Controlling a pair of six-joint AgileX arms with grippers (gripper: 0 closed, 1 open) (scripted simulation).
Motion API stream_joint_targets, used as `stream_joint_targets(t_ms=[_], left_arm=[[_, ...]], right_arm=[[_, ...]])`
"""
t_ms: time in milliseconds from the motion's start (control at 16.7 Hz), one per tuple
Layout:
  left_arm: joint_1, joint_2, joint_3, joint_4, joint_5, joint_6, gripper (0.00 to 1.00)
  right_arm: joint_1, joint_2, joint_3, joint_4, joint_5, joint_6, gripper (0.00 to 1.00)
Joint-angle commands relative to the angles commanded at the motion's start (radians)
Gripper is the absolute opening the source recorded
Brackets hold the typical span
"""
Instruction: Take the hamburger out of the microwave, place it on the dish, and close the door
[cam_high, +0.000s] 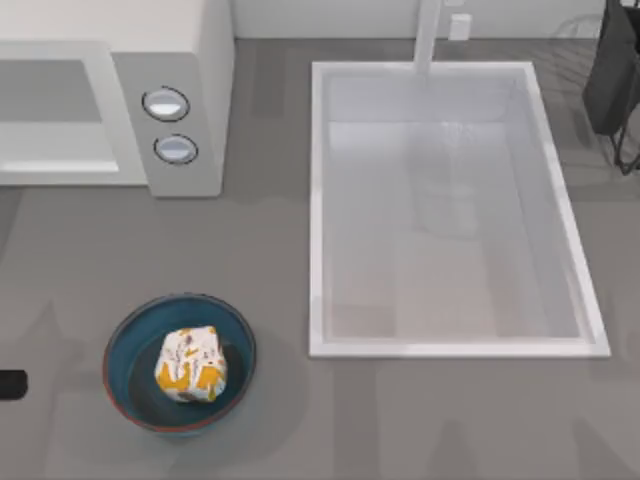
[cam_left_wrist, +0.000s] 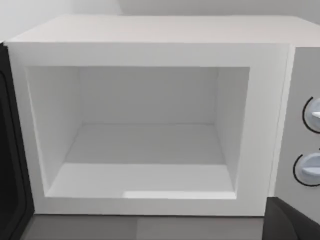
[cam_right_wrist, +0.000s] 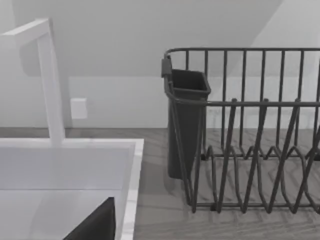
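A dark tip of the left arm (cam_high: 12, 384) is seen at the desk's left edge, beside the dish (cam_high: 125, 345); whether its hand is open cannot be told. The hamburger (cam_high: 190, 365), a blocky whitish lump with orange-yellow patches, is seated in the teal dish on the grey desk (cam_high: 280, 260). In the left wrist view the microwave (cam_left_wrist: 150, 50) is shown with a bare white cavity, the door (cam_left_wrist: 10, 150) swung wide. A sink (cam_right_wrist: 75, 165), tap and dark rack (cam_right_wrist: 250, 150) are shown from the right wrist.
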Motion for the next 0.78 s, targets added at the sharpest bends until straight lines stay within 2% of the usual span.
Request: stream_joint_targets(t_ms=[180,540,660,780], left_arm=[[0.072,-0.006,0.019,-0.025,0.072,0.0,0.0],[0.367,0.002,0.076,-0.073,0.366,0.001,0.0],[0.421,0.009,0.087,-0.077,0.42,0.002,0.0],[0.434,0.012,0.09,-0.077,0.434,0.002,0.0]], right_arm=[[0.0,0.0,0.0,0.0,0.0,0.0,1.0],[0.0,0.0,0.0,0.0,0.0,0.0,1.0],[0.0,0.0,0.0,0.0,0.0,0.0,1.0],[0.0,0.0,0.0,0.0,0.0,0.0,1.0]])
